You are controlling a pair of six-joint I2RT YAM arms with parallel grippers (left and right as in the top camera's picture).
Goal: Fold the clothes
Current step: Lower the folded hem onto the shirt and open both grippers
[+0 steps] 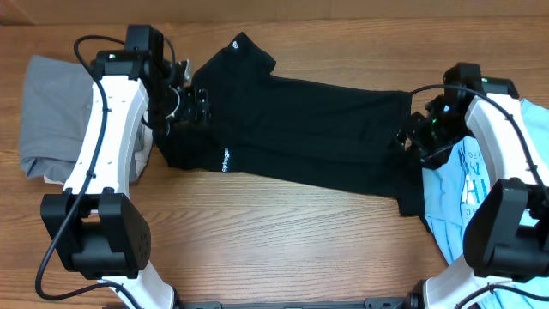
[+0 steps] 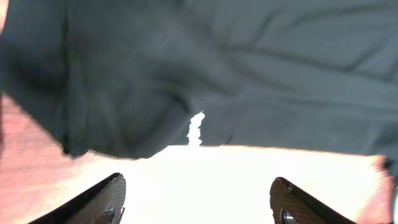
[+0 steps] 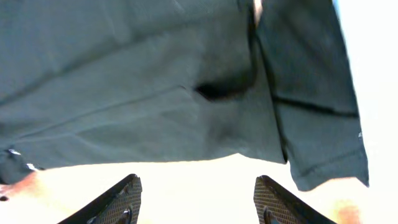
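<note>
Near right on the wooden worktop (image 1: 283, 240), the light-blue T-shirt (image 1: 467, 184) lies partly under the right arm. Across the middle the black T-shirt (image 1: 300, 129) stretches left to right, flat and probably folded lengthwise. The right jaws and left jaws stand at its ends, spread wide and gripping nothing. Far left are the grey trousers (image 1: 47, 103).

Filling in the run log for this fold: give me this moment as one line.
black T-shirt spread across table | left claw open, empty | right claw open, empty
</note>
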